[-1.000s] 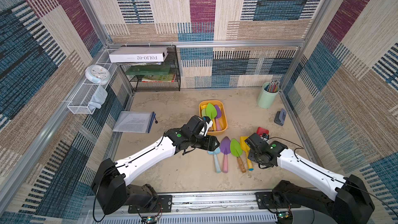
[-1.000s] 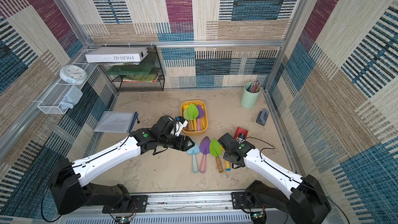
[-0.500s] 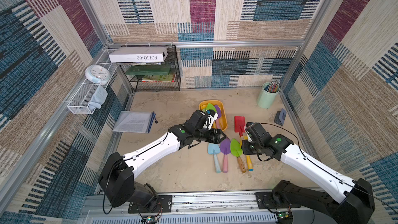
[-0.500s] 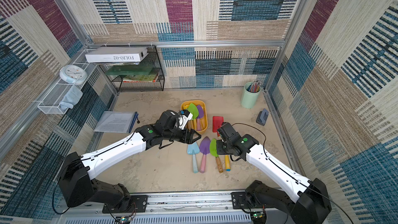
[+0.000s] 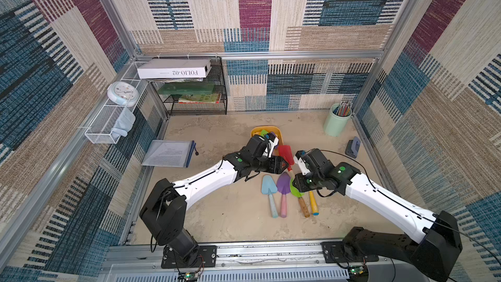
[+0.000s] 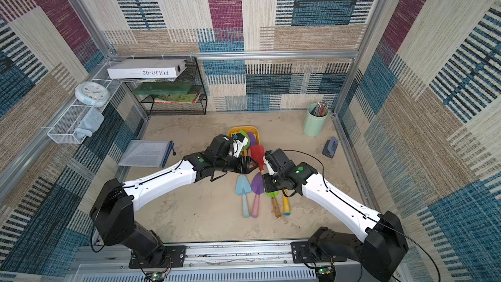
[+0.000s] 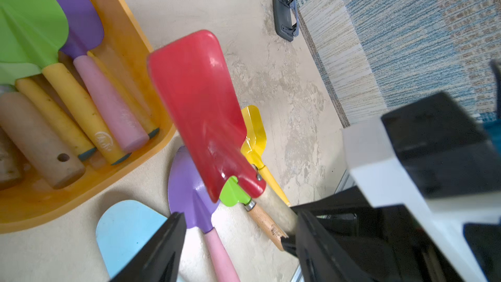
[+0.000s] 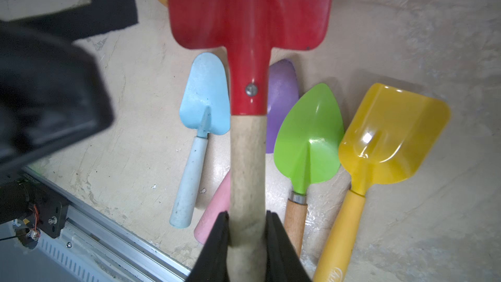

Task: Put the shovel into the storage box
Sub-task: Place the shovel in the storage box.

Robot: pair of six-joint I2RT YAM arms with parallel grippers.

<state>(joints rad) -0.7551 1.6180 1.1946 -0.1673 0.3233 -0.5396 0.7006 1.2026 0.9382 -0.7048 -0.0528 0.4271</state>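
The red shovel [image 5: 286,153] [image 6: 257,153] with a pale wooden handle hangs above the floor. My right gripper [image 8: 246,215] [image 5: 293,176] is shut on that handle. Its red blade [image 8: 249,9] points toward the yellow-orange storage box [image 5: 254,132] [image 7: 122,36], just beside the box's near corner. A green shovel [image 7: 29,23], a purple one [image 7: 78,9] and other handles lie in the box. My left gripper [image 7: 238,214] [image 5: 283,165] is open beside the red shovel's [image 7: 198,104] neck, nothing clamped between its fingers.
On the floor under the arms lie a light blue shovel [image 8: 204,96], a purple shovel [image 8: 282,90], a green shovel [image 8: 309,136] and a yellow shovel [image 8: 390,131]. A mint pencil cup [image 5: 336,123], a grey hole punch [image 5: 352,147], a document folder [image 5: 169,153] and a wire shelf [image 5: 195,99] stand around.
My right gripper has lifted the red shovel off the floor and carried it left toward the box. My left gripper has moved right toward the shovel, its jaws narrowing a little.
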